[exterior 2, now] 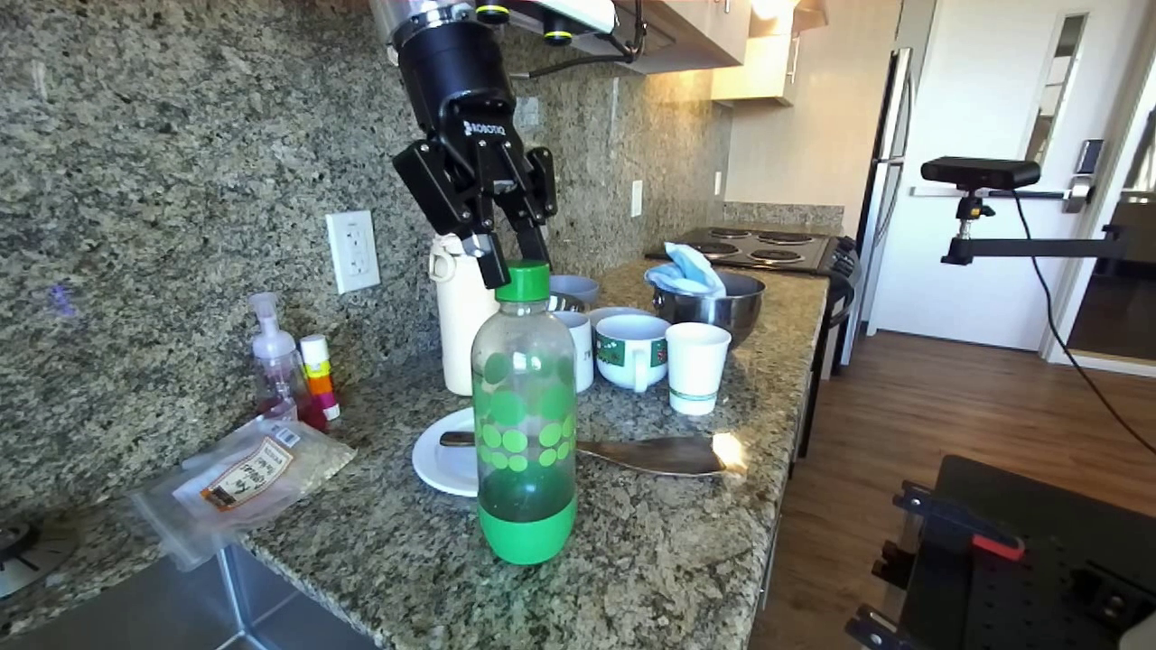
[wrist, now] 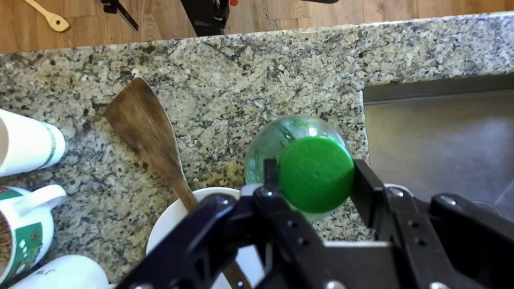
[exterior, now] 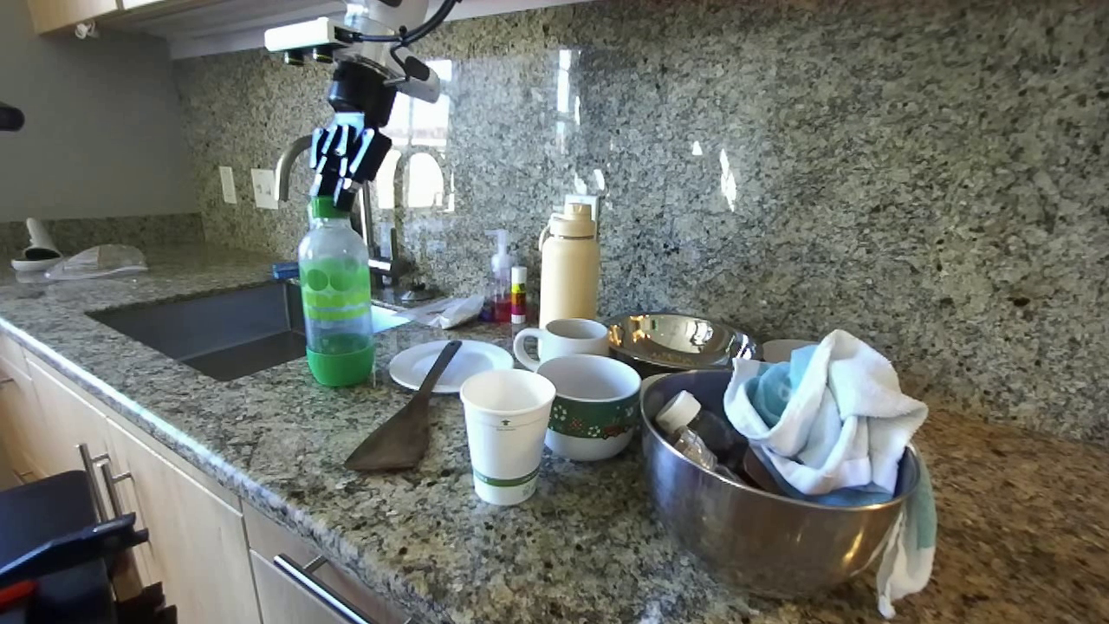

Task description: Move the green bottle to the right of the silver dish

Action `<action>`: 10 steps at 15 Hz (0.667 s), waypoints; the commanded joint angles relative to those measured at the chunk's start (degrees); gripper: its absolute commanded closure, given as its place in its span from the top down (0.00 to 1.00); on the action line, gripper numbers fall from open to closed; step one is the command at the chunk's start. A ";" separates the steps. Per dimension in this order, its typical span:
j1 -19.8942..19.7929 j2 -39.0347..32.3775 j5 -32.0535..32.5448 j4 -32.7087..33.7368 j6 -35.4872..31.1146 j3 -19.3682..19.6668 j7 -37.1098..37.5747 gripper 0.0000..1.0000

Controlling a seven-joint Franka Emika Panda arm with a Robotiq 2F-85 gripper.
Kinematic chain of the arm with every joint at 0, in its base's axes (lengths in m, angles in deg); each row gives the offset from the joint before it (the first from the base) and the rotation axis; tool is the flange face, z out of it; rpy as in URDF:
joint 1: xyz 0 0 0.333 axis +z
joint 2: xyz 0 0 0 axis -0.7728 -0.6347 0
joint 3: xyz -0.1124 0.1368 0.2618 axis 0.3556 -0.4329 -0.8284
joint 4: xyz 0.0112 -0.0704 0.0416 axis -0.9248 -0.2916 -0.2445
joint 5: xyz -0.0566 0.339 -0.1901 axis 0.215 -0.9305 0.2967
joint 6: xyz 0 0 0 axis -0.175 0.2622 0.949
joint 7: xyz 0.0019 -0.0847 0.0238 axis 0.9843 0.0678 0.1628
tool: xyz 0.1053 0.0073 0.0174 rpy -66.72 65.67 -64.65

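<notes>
The green bottle (exterior: pixel 336 295) is upright on the counter between the sink and the wooden spatula; in an exterior view the bottle (exterior 2: pixel 526 433) hides part of the white plate behind it. My gripper (wrist: pixel 315 170) comes down from above with one finger against each side of the green cap (wrist: pixel 316 174). In both exterior views the gripper (exterior 2: pixel 517 264) reaches only the cap, and its fingertips (exterior: pixel 342 198) sit at cap height. Whether the base presses on the stone, I cannot tell. The silver dish (exterior: pixel 762 537), a deep steel bowl (exterior 2: pixel 739 307), holds a towel and small items.
A wooden spatula (exterior: pixel 398 433) leans over a white plate (exterior: pixel 485 357). A paper cup (exterior: pixel 507 433), a green-patterned mug (exterior: pixel 589 416) and a white mug (exterior: pixel 572 336) stand between bottle and dish. Behind are a cream flask (exterior: pixel 569 269) and shallow metal bowl (exterior: pixel 680 338). The sink (wrist: pixel 437 152) adjoins the bottle.
</notes>
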 commanded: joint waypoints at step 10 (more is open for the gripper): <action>-2.01 7.47 -3.49 -4.26 3.55 0.95 0.21 0.21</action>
